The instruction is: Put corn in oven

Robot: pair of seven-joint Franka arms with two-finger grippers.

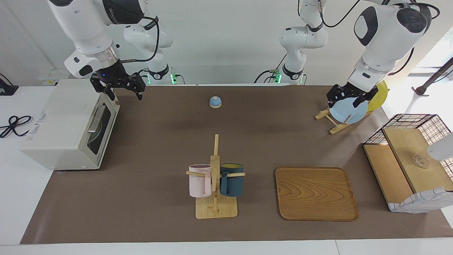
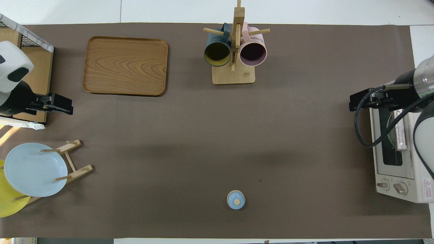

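Note:
The corn is out of view. The off-white oven stands at the right arm's end of the table, its glass door shut and its bar handle facing the mat. My right gripper hangs open and empty over the mat just in front of the oven, at the end farther from the robots. Above the mat at the left arm's end, my left gripper waits open and empty, between the plate rack and the wire basket.
A small blue bell sits near the robots at mid table. A mug tree holds a pink and a dark blue mug. Beside it lies a wooden tray. A plate rack and a wire basket stand at the left arm's end.

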